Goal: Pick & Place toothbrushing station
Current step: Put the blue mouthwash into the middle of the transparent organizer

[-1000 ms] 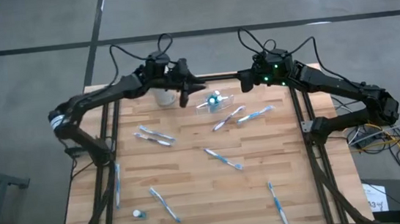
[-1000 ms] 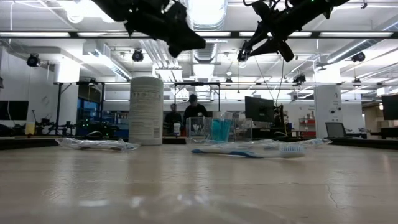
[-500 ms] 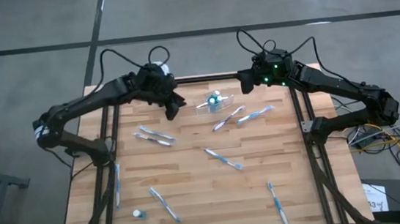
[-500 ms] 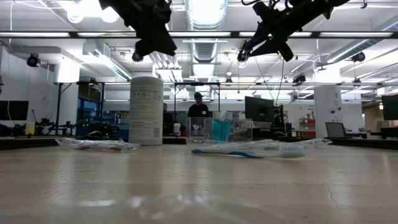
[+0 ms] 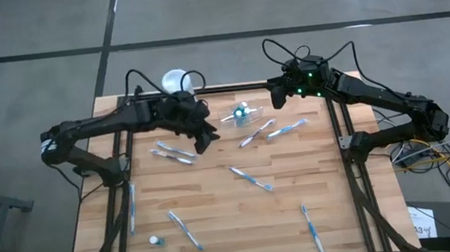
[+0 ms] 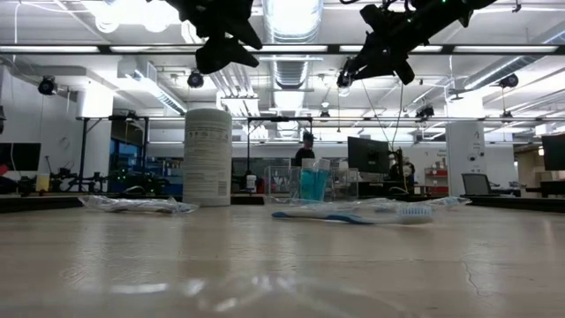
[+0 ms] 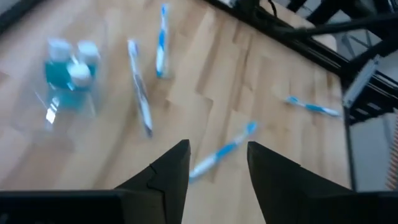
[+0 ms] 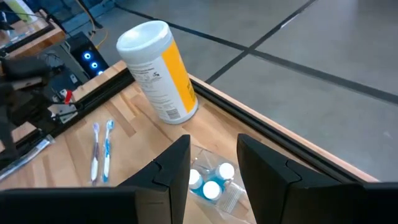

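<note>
The toothbrushing station, a small clear holder with blue-tinted contents, is seen standing on the table near its far edge, not held by anything. It lies between the two arms, with a pair of loose toothbrushes just beside it and the white cylinder farther toward the left arm's side. The left gripper is held above the wood beside the station and apart from it; in its wrist view its fingers are seen parted with nothing between them, which suggests readiness for a grasp rather than a carry. The right gripper is poised above the far edge, on the station's other side; its fingers are parted to a moderate gap and empty, with the station framed directly ahead between them. Both arms appear positioned to approach the holder from opposite sides; no pick has yet been made.
</note>
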